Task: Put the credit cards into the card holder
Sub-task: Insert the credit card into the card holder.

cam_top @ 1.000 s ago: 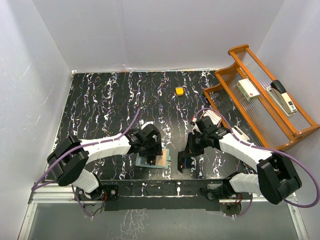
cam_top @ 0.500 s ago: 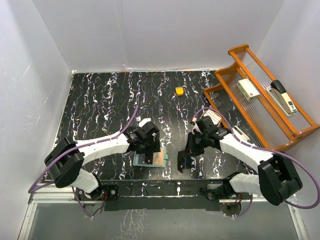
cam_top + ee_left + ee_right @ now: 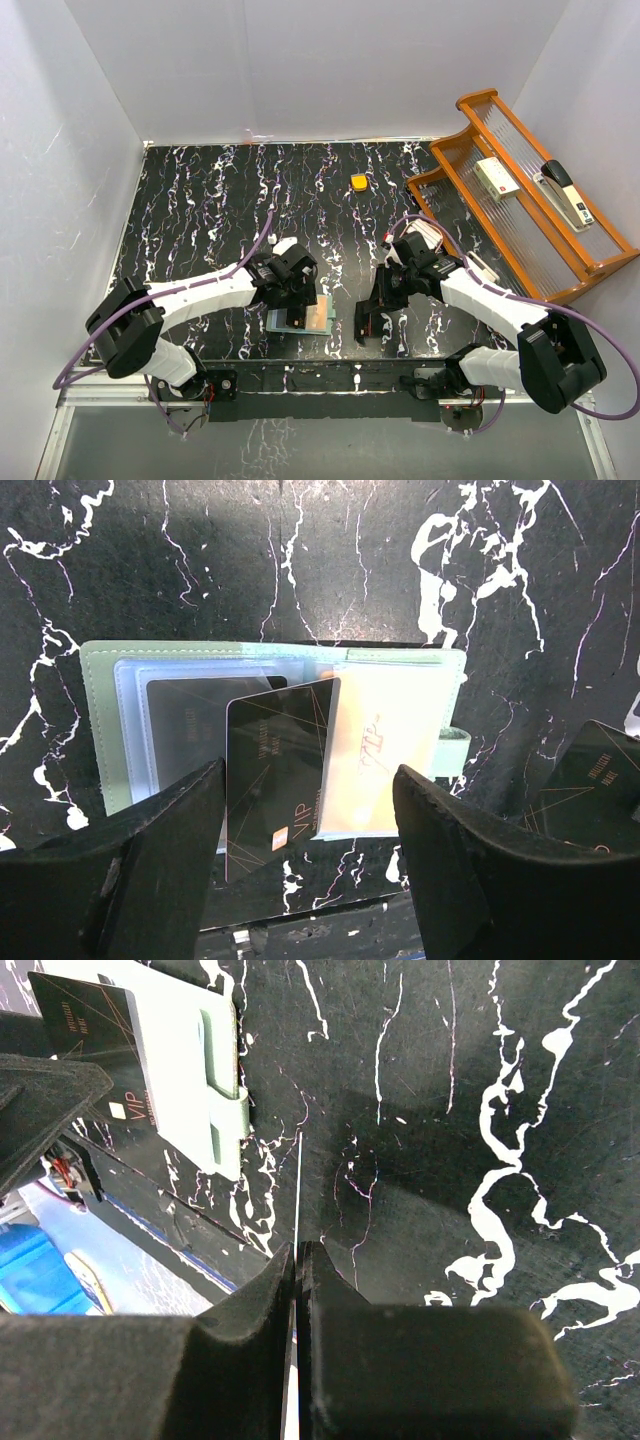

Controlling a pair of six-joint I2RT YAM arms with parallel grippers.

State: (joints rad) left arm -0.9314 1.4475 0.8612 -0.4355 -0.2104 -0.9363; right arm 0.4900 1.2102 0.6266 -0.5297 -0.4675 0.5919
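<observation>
**One card half in, another waiting**

The card holder [image 3: 100,730] lies open near the table's [image 3: 200,220] 6 o'clock edge, with a dark card [image 3: 275,770] poking out askew. The left gripper [image 3: 308,772] hovers above, jaws wide. At the holder's 3 o'clock, the right gripper [image 3: 298,1252] pinches what looks like a second card [image 3: 298,1185], seen edge-on. Next, I judge: seat the loose one squarely.

I see the card holder [image 3: 97,730] lying open and flat by the table's near edge, left of the middle. It is pale sage green, with its snap tab sticking out sideways. A sleeved dark card [image 3: 185,725] sits in its clear pocket, and a yellow-tan card [image 3: 390,745] covers the tab half. A black VIP card [image 3: 275,770] lies tilted across the fold, one end overhanging. My right gripper [image 3: 297,1260] pinches a fourth dark card [image 3: 590,790] on edge, just beside the tab.
</observation>
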